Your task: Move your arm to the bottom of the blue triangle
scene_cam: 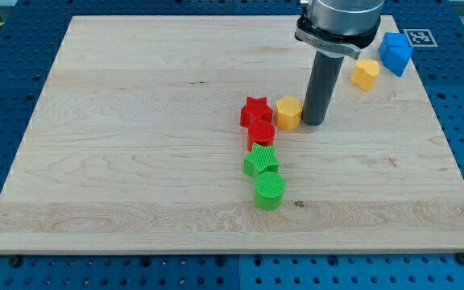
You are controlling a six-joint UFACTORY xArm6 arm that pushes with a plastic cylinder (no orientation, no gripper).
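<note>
Just to the view's left of my tip [313, 122], touching it or very nearly so, a small yellow ribbed plastic hexagon block [288, 112] is seen, and beyond that, further to the view's left, a red ribbed star block [254, 111] with a red ribbed round block [261, 134] just below it. Lower and to the left of the tip, a green star-shaped block [261, 161] and a green round block [269, 191] are lined up toward the view's bottom. No pincer is fitted to the rod, so nothing can be said to be open, closed or gripped; only the rod's blunt end is rested on the pale wooden board [135, 161]. The task's thing, a blue block [395, 52] whose exact shape is hard to make out, is found well up and to the right of the tip, near the board's top right corner, with a second yellow block [366, 73] just below and to its left, between it and the tip. That second yellow block is judged to be the main hazard: if a straight line is taken toward the blue block's lower side, the yellow block may be struck and driven into the blue one, so that the target is shifted or pushed toward the board's edge. An overshoot at the end could likewise nudge the blue block itself. A path curving round to the right is judged safer.
</note>
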